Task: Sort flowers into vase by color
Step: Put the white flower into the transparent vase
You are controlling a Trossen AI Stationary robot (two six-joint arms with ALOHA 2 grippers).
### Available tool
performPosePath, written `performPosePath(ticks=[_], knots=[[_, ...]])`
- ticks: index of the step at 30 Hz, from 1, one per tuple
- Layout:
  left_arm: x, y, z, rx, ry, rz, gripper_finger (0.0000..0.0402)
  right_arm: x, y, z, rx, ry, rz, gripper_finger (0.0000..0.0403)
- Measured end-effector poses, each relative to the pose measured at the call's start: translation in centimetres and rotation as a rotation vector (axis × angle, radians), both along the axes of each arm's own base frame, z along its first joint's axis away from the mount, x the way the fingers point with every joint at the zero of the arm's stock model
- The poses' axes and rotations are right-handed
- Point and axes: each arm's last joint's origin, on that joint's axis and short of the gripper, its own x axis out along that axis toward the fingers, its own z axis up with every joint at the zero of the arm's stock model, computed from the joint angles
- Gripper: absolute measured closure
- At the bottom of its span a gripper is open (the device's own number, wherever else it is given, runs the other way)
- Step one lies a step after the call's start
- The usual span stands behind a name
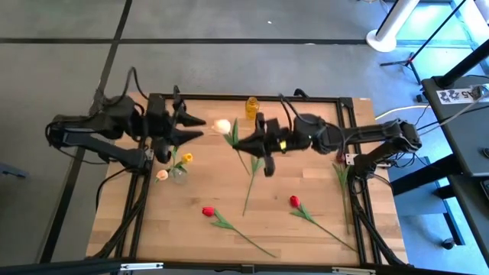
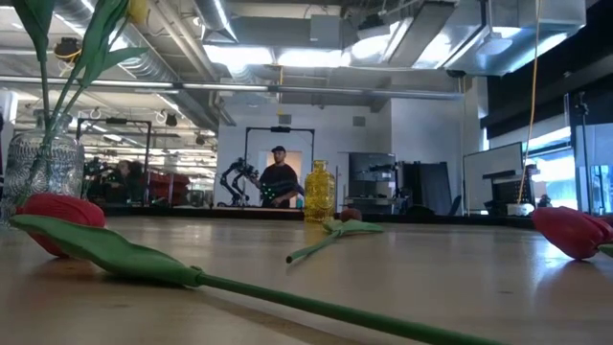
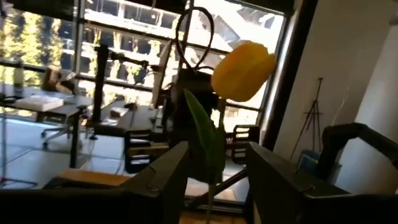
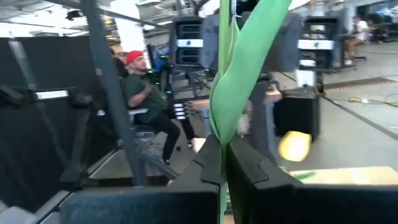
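Currently the right gripper (image 1: pixel 258 142) is clenched on the stem of a yellow tulip (image 1: pixel 222 125) held above the table (image 1: pixel 321 237) centre, while the left gripper (image 1: pixel 192 128), fingers spread, hovers beside the glass vase (image 1: pixel 178 174) holding a yellow tulip (image 1: pixel 187 158).

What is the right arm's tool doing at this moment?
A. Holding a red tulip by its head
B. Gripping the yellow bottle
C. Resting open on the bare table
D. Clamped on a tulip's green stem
D: in the right wrist view the right tool has its fingers pressed together on the green stem and leaf of a tulip, and the high view shows it mid-table with the tulip.
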Motion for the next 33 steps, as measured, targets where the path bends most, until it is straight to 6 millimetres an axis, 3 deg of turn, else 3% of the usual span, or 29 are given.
performPosePath(ticks=[8,12,26,29,33], knots=[[5.2,-4.4,-1.4,0.021,-0.057,-0.031,0.0256,-0.7,3.1,1.2,-0.041,-0.129,0.038,0.0399],[7.1,-5.2,-2.5,0.059,-0.053,-0.014,0.0259,-0.6,3.0,1.0,0.0,-0.103,0.026,0.0398],[7.8,-4.9,-2.7,0.058,-0.072,0.034,0.0268,-0.1,2.9,-0.6,-0.092,0.028,-0.011,0.0398],[8.1,-4.8,-2.9,0.039,-0.067,0.061,0.0299,-0.1,2.7,-0.7,-0.091,0.038,-0.06,0.0398],[8.2,-4.7,-3.0,0.027,-0.053,0.1,0.0377,-0.1,2.7,-0.7,-0.092,0.042,-0.064,0.0392]])
